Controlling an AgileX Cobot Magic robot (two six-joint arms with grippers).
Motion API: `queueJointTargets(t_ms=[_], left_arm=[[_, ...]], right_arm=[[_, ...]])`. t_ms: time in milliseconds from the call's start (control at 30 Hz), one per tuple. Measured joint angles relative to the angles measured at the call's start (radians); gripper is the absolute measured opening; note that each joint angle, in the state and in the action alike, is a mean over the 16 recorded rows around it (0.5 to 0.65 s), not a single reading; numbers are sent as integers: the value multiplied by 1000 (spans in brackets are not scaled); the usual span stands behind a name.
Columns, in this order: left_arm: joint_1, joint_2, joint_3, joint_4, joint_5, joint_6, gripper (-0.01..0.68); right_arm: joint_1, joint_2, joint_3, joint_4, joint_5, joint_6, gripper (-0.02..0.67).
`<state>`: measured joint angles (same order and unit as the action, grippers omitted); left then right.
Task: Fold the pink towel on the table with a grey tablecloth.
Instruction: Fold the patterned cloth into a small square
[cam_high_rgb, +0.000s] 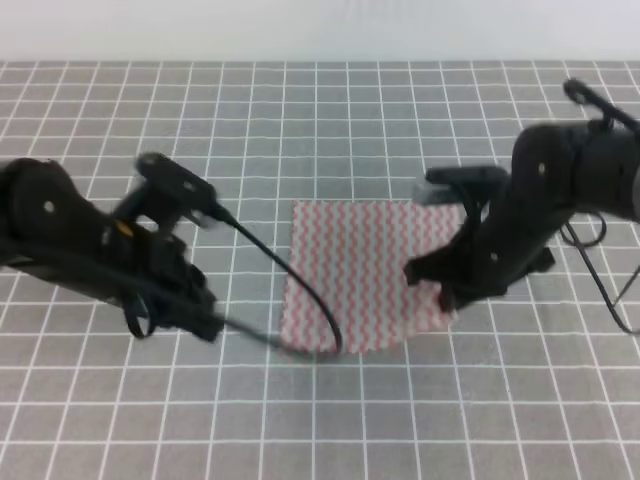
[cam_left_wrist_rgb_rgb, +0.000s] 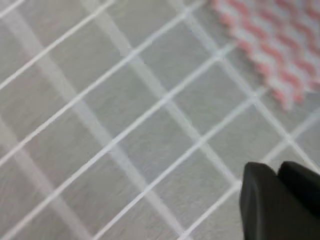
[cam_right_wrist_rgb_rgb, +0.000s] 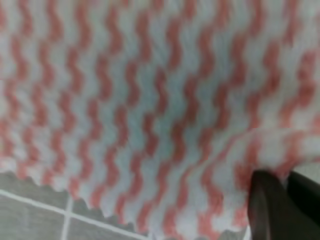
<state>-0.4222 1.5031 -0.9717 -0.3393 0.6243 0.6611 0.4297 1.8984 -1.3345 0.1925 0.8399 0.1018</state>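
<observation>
Right gripper (cam_high_rgb: 440, 285) on thin wavy-striped pink towel (cam_high_rgb: 355, 270)

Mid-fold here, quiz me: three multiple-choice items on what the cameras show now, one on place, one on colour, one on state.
1. Where does the left gripper sit?
A. On the middle of the towel
B. Over bare grey cloth left of the towel
C. Beyond the towel's far edge

2. What colours are the stripes on the pink towel?
A. Blue and yellow
B. Green and black
C. Pink-red and white

3. How does the towel lie near the right gripper?
A. Lifted in a ridge beside the fingers
B. Rolled into a tube
C. Hanging off the table

Answers: B, the left wrist view shows mostly grid cloth, the towel only at a corner; C, wavy stripes in the right wrist view; A, the right wrist view shows raised cloth there.
</observation>
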Motion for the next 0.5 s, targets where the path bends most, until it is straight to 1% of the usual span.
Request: queueJointTargets(t_ms=[200, 333, 433, 500], left_arm=[[-100, 19, 0, 25, -41, 185, 264], [-171, 46, 0, 64, -96, 273, 370], [-211, 75, 0, 102, -149, 305, 426], [-232, 96, 0, 130, -186, 313, 444]], right_arm=[[0, -1, -90, -1, 18, -31, -12], [0, -1, -133, -1, 16, -48, -13], [0, 0, -154, -1, 10, -57, -13], [-1, 2, -162, -2, 5, -64, -13]])
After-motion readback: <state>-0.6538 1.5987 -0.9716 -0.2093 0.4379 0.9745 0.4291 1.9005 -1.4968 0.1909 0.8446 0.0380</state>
